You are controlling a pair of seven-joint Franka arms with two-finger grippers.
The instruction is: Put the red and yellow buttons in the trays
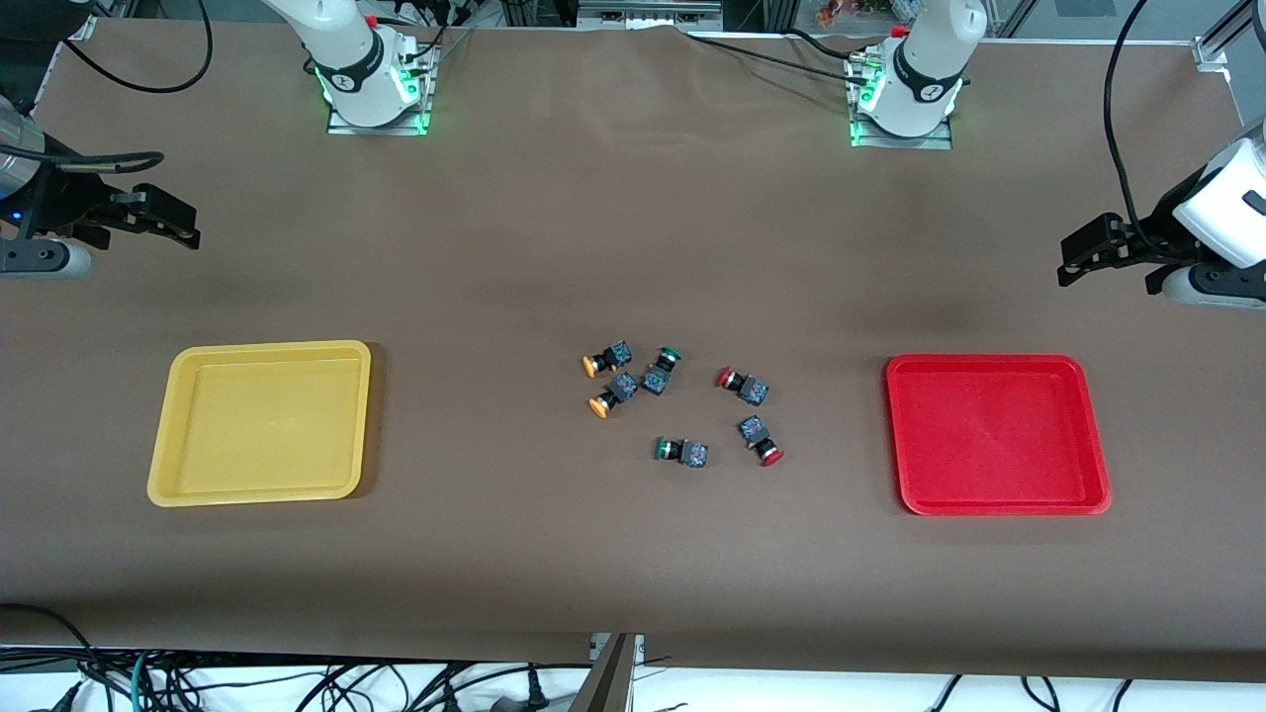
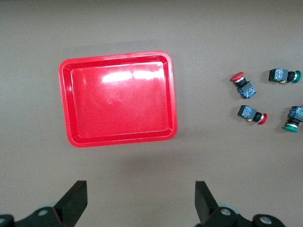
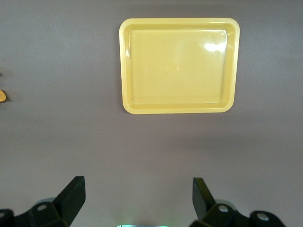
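On my brown table [image 1: 633, 247], buttons [image 1: 682, 400] sit mid-frame between both trays [image 1: 262, 489]; left gripper [image 2: 139, 201] and right gripper [image 3: 137, 198] hover with fingers apart.

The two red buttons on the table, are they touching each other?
Apart. The front view shows bare table between one red button and the other red button; the left wrist view shows that gap too.
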